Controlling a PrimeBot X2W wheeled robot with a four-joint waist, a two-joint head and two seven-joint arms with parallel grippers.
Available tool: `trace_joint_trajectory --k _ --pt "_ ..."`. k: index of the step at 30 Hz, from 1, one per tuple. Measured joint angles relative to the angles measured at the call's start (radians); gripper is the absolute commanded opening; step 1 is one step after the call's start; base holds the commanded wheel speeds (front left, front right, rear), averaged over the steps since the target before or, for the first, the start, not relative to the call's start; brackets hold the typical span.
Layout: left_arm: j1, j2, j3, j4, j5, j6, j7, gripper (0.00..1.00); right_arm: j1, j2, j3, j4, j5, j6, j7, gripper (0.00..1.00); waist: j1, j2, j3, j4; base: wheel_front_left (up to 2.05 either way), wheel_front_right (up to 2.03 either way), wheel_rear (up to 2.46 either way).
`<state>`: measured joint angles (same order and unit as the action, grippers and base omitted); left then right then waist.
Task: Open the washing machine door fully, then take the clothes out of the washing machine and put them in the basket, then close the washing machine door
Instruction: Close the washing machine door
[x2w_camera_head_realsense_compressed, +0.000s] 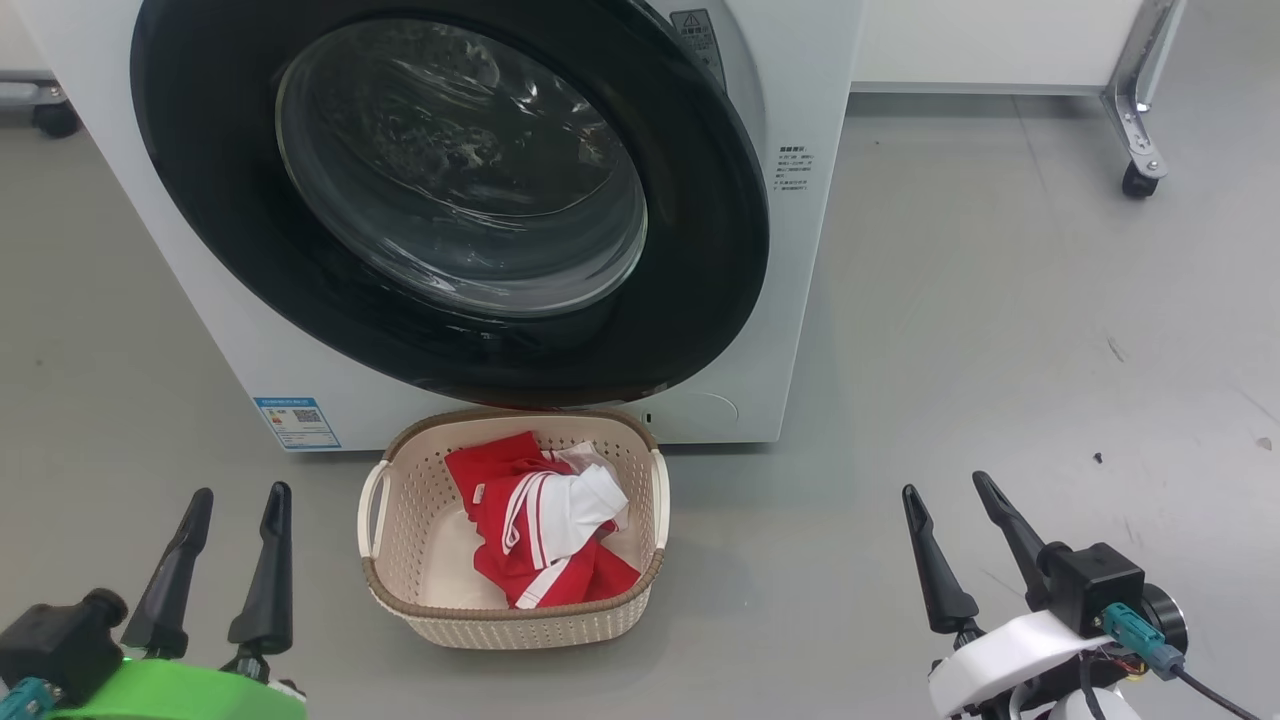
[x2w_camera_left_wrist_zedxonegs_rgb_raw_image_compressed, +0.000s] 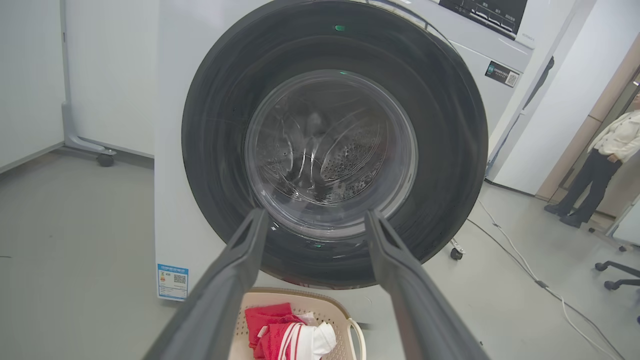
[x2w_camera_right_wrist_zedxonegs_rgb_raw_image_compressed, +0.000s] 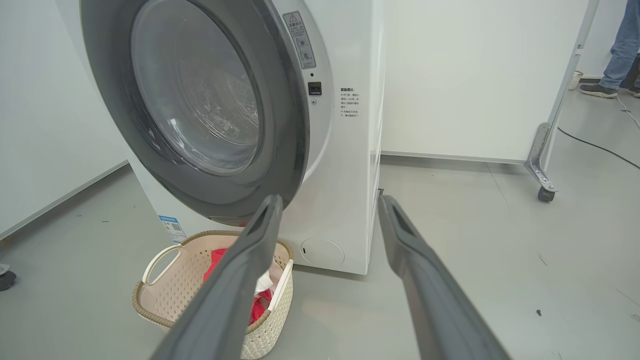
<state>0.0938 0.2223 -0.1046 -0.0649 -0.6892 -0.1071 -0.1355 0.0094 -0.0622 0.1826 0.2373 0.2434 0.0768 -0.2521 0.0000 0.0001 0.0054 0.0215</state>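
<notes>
1. The washing machine (x2w_camera_head_realsense_compressed: 800, 300) stands on the grey floor (x2w_camera_head_realsense_compressed: 1000, 340), with a small blue label (x2w_camera_head_realsense_compressed: 297, 423) low on its front.
2. The washing machine door (x2w_camera_head_realsense_compressed: 700, 250) lies across the opening. Seen from the right wrist, its right edge seems to stand slightly off the front, and the latch slot (x2w_camera_right_wrist_zedxonegs_rgb_raw_image_compressed: 314, 88) shows beside it. I cannot tell whether it is latched.
3. Through the door's glass bowl (x2w_camera_head_realsense_compressed: 460, 170) the perforated steel drum is visible.
4. The basket (x2w_camera_head_realsense_compressed: 515, 615) sits on the floor just in front of the machine, below the door's lower edge.
5. The clothes (x2w_camera_head_realsense_compressed: 545, 530), red with white stripes, lie heaped inside the basket, mostly toward its right side.
6. The left pincer (x2w_camera_head_realsense_compressed: 240, 490) hovers to the left of the basket, its fingers spread wide with nothing between them.
7. The right pincer (x2w_camera_head_realsense_compressed: 944, 484) hangs well apart from the basket on the right, equally wide and empty.
8. A person (x2w_camera_left_wrist_zedxonegs_rgb_raw_image_compressed: 600, 165) stands in the background.
</notes>
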Motion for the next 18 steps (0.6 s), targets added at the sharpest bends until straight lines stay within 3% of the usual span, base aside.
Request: trace_joint_trajectory --k 11,18 --pt "0.067 0.016 -0.098 0.026 0.224 0.124 -0.038 1.00 0.063 0.001 0.002 0.005 -0.002 -0.009 0.000 1.00 0.0000 0.0000 -0.023 -0.026 0.00 0.00 0.00" --pt "0.092 -0.011 -0.130 0.049 0.260 0.183 -0.043 1.00 0.085 0.002 -0.005 0.008 -0.002 -0.018 0.000 1.00 0.0000 0.0000 -0.030 -0.031 0.00 0.00 0.00"
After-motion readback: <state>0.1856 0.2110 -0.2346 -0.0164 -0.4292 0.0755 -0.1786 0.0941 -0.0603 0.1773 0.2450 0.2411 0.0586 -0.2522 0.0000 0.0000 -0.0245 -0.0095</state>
